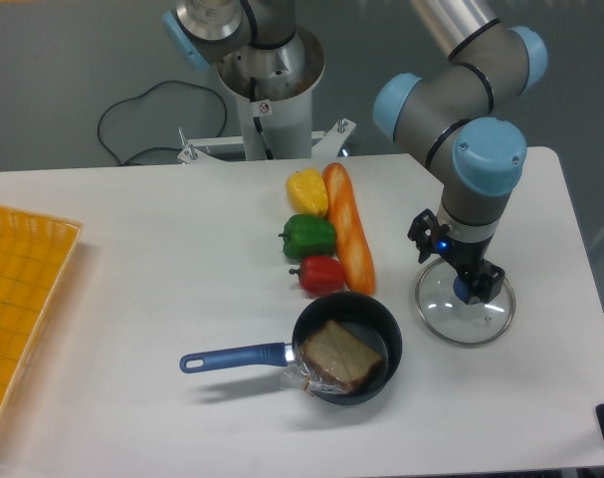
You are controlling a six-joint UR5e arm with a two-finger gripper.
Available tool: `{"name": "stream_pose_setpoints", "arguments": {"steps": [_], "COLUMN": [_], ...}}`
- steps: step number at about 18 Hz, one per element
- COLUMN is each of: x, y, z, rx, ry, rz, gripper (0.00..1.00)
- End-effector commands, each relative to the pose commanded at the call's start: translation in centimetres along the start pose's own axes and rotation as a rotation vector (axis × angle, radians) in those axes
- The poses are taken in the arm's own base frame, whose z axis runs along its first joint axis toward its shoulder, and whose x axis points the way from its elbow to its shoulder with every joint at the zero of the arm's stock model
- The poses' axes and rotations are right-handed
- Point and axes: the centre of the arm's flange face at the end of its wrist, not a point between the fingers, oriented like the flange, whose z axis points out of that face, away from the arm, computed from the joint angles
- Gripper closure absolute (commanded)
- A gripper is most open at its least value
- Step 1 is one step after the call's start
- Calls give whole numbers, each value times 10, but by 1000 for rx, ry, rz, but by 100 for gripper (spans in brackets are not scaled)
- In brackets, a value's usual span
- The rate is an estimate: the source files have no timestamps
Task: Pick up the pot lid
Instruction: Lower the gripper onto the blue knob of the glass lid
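We see the gripper (455, 261) at the right of the scene, over the far part of the clear pot lid (446, 321), its fingers wide apart. The lid lies on the table (152, 289) to the right of the black pan (394, 344), its blue knob (463, 290) close to one fingertip in the picture; whether they touch, we can't quite tell from this view. The pan's blue handle (237, 358) points left, and a brown slice (339, 356) lies inside. Beyond the pan we find a red vegetable (320, 275), a green pepper (308, 237), a yellow pepper (307, 192) and a long orange piece (349, 227).
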Motion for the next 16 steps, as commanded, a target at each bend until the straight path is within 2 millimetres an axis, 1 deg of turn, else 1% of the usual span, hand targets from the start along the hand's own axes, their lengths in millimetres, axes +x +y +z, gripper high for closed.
{"name": "stream_pose_setpoints", "arguments": {"steps": [3, 6, 7, 9, 11, 15, 16], "x": [-1, -4, -5, -6, -6, -7, -7], "y": [-1, -1, 1, 12, 16, 21, 25], "z": [5, 20, 25, 33, 35, 32, 30], "rx": [0, 0, 1, -2, -3, -4, -4], "ry": [8, 29, 37, 50, 56, 53, 50], "rz": [1, 6, 3, -16, -34, -56, -68], "gripper": [0, 0, 0, 0, 0, 0, 0]}}
